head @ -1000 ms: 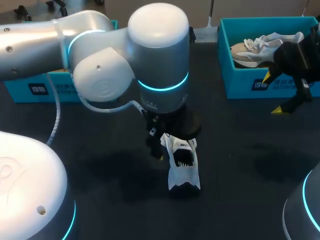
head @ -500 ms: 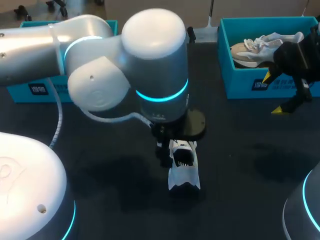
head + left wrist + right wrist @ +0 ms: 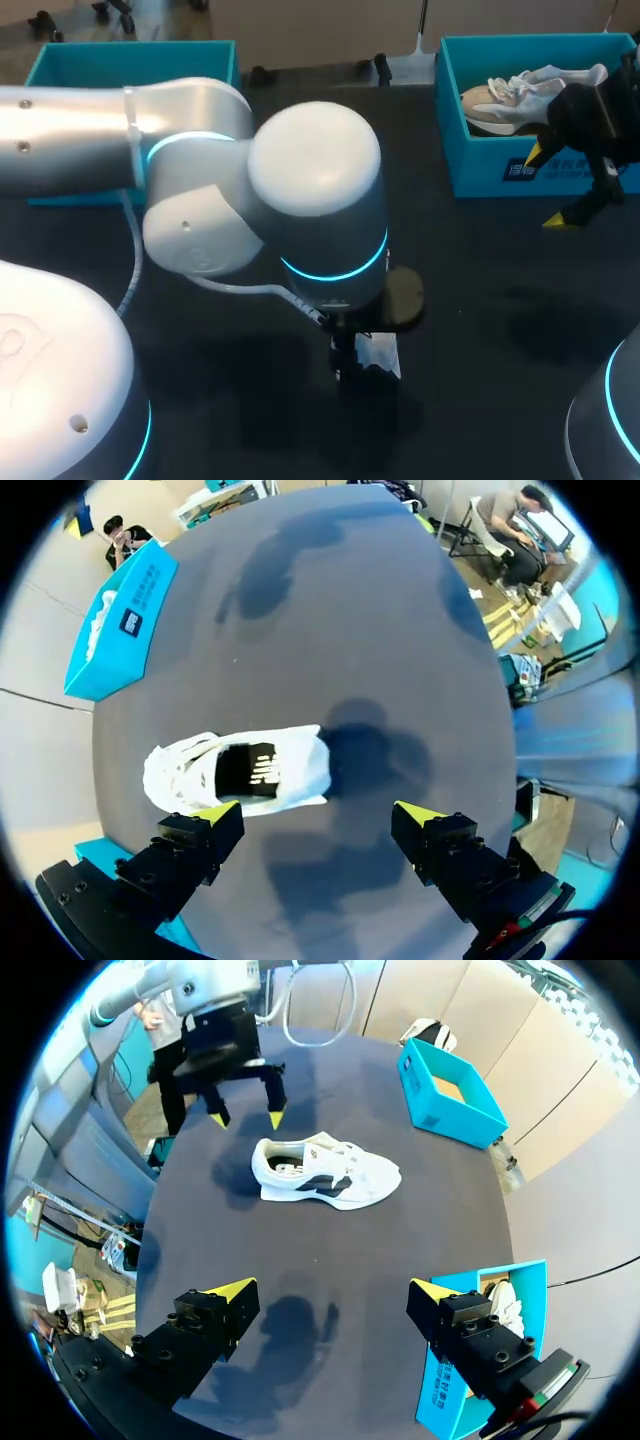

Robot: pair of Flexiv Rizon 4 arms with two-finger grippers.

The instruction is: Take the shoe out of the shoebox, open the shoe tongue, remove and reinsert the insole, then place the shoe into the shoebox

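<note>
A: Where is the white shoe (image 3: 378,355)?

B: On the dark table (image 3: 480,300), out near its middle and well apart from the shoebox (image 3: 480,170) at the right. From the head view my left arm covers most of it. In the left wrist view the shoe (image 3: 245,772) shows its dark opening.

A: And the left gripper (image 3: 320,812)?

B: It hangs over the shoe with its 2 fingers spread wide, touching nothing. The right wrist view shows that gripper (image 3: 246,1118) just beyond the shoe (image 3: 325,1172).

A: The right gripper (image 3: 333,1286)?

B: Also spread wide and empty, over bare table just beside the shoebox (image 3: 470,1360). In the head view it (image 3: 547,188) sits at the box's front wall.

A: Anything in that box?

B: 1 pale shoe (image 3: 520,90). A second teal box (image 3: 130,60) stands at the far left.
</note>
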